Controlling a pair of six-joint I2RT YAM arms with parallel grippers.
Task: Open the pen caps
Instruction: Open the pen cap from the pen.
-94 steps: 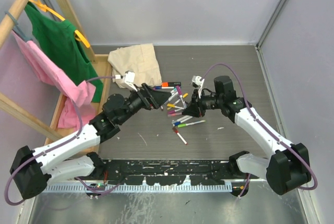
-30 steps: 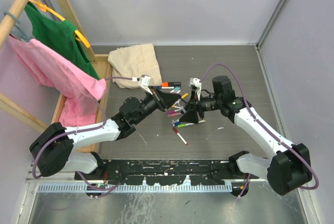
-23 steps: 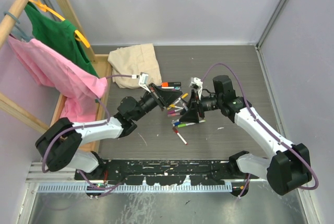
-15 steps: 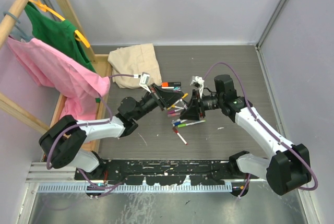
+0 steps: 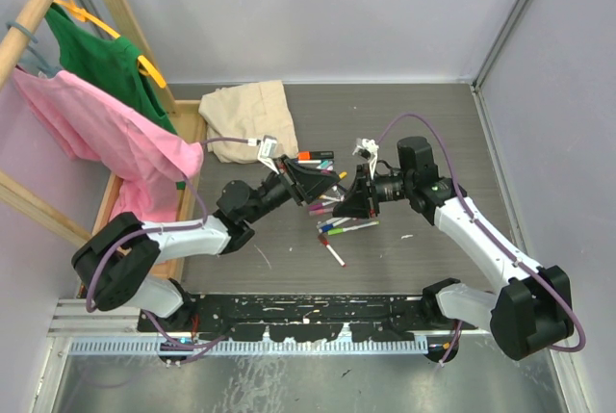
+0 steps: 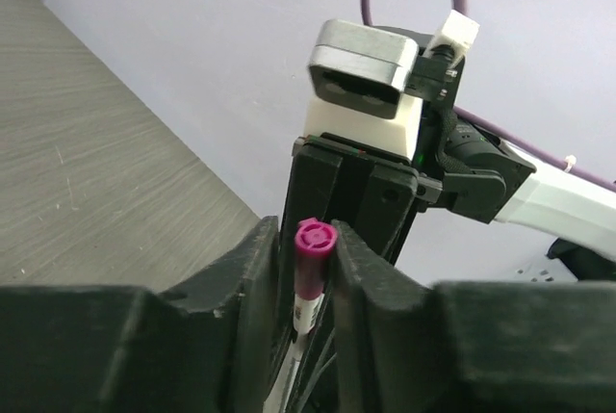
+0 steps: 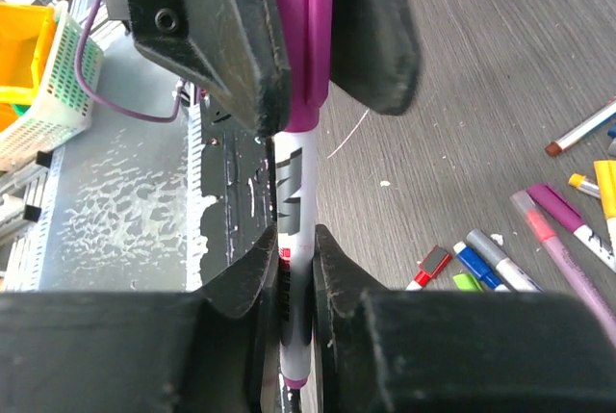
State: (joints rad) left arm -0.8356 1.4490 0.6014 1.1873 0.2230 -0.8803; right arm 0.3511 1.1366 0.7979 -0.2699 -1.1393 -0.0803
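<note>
Gripping pen (image 7: 293,187) — left claw (image 6: 308,243), right claw (image 7: 294,243)

The left flank is blocked by the clothes rack (image 5: 27,26) and the beige cloth (image 5: 248,116); free passage is offered over the table (image 5: 423,134) at far right; the centre is littered with scattered pens (image 5: 342,228); the gap between left gripper (image 6: 306,240) and right gripper (image 7: 292,249) is bridged by the purple-capped pen (image 7: 292,201).

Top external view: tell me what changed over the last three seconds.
The left tool reached right and closed on the cap of the magenta-capped pen, whose white barrel the right tool already held. The pink shirt swung rightward. The loose pens and beige cloth stayed put.
</note>
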